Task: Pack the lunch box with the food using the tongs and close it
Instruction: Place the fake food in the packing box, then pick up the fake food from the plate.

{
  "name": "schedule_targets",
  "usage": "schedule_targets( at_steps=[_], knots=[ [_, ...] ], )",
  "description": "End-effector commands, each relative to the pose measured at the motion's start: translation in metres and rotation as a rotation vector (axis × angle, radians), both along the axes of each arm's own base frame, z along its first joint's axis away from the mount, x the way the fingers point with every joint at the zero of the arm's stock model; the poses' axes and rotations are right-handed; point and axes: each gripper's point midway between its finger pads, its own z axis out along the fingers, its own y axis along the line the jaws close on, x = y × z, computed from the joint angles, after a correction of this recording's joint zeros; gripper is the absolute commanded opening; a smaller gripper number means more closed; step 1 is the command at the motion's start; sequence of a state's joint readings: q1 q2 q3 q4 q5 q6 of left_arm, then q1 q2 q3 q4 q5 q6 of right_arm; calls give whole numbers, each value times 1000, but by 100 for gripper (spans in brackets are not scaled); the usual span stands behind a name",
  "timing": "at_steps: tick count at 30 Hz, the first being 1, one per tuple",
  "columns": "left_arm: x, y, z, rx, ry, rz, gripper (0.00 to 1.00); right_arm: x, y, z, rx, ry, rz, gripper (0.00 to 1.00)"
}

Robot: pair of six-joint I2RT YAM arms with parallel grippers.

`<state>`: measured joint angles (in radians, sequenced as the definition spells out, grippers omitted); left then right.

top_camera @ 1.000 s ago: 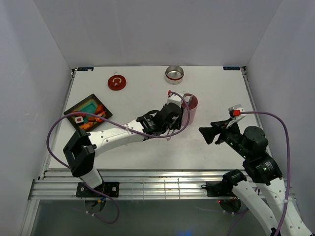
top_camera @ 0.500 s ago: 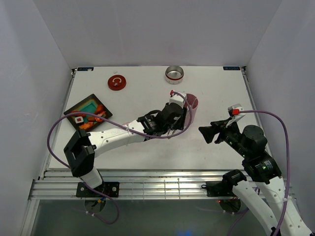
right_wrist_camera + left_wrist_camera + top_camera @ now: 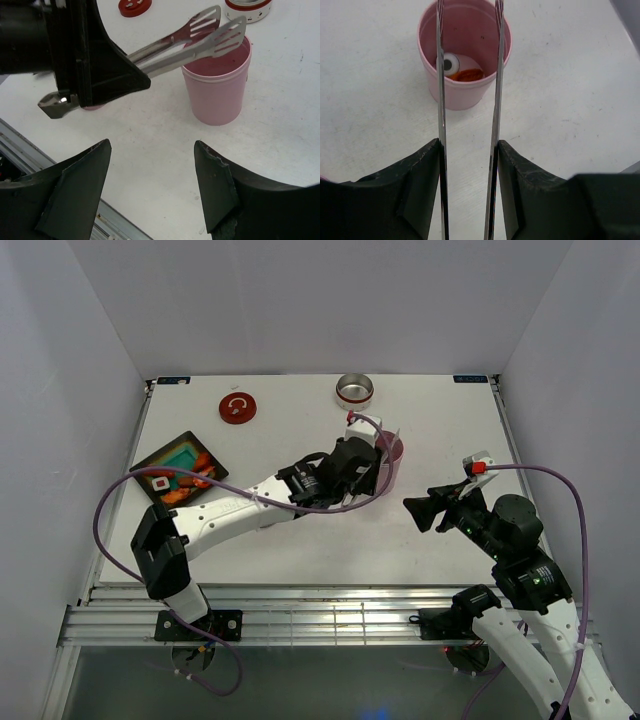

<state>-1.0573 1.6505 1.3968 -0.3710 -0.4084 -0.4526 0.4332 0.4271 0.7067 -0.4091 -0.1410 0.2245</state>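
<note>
My left gripper [image 3: 468, 145] [image 3: 362, 465] is part open around the tongs [image 3: 440, 75], its fingers pressing the two slim metal arms from outside. The tongs [image 3: 200, 35] stand slightly spread, their slotted tips over the rim of the pink cup-shaped lunch box [image 3: 462, 97] [image 3: 392, 455]. Inside it lie a white ball [image 3: 451, 63] and an orange piece [image 3: 467, 75]. More food [image 3: 185, 485], orange and red with a white square piece [image 3: 160, 482], lies in the black tray [image 3: 183, 455] at the left. My right gripper [image 3: 152, 145] [image 3: 415, 510] hovers open and empty to the right of the lunch box.
A red round lid [image 3: 237, 407] lies at the back left. A metal container with a red band [image 3: 354, 390] stands at the back, behind the lunch box. A small pink thing [image 3: 92, 106] shows under my left gripper, mostly hidden.
My left gripper has lifted and moved slightly toward the lunch box, and the tongs' arms have spread a little. The right arm has stayed still.
</note>
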Motion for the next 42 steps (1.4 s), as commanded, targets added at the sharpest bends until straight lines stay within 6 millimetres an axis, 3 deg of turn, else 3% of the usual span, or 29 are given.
schedule_targets(
  at_steps=[1,2,3,5,6,9,10,11,12,15,17,19,20,22,23,26,28,30,33,38,42],
  knots=[
    [9,12,74,-56,-95,73,57,0,6,22,24,-76,32,73],
    [10,16,84,-53,-108,85,57,1,7,21,23,-71,37,73],
    [14,18,107,-73,-139,102,57,1,7,21,26,-69,41,73],
    [21,40,120,-31,-163,175,57,1,10,19,32,-69,55,73],
    [25,47,136,-48,-179,202,58,0,12,17,39,-64,62,73],
    [43,86,146,-43,-163,275,58,-1,20,11,54,-59,103,73],
    [48,97,141,-43,-144,291,58,-1,21,8,59,-53,111,73],
    [64,123,138,-45,-128,349,58,-2,24,8,64,-57,125,73],
    [68,135,133,-54,-104,361,57,-1,26,0,62,-42,132,73],
    [80,202,113,-26,-66,510,57,-3,32,-12,57,-19,169,73],
    [82,255,97,-14,-35,636,57,-4,34,-17,55,-11,189,73],
    [75,287,87,-33,6,697,57,-6,37,-23,55,-5,209,73],
    [75,318,69,-33,49,785,57,-7,39,-24,57,-5,223,74],
    [69,339,55,-52,90,826,57,-10,41,-27,62,-7,247,74],
    [63,362,45,-49,102,886,57,-15,43,-26,68,-15,270,73],
    [55,397,31,-47,130,976,57,-22,46,-22,85,-38,307,74],
    [49,408,12,-42,181,995,57,-28,48,-18,94,-53,335,73],
    [42,435,-4,-33,216,1067,57,-31,51,-17,97,-59,353,74],
    [40,460,-15,-37,237,1125,56,-37,56,-19,100,-60,385,73],
    [50,490,-14,-130,223,1194,56,-45,59,-17,102,-72,408,74],
    [64,499,-14,-174,234,1212,55,-46,59,-16,103,-79,410,74]
  ],
)
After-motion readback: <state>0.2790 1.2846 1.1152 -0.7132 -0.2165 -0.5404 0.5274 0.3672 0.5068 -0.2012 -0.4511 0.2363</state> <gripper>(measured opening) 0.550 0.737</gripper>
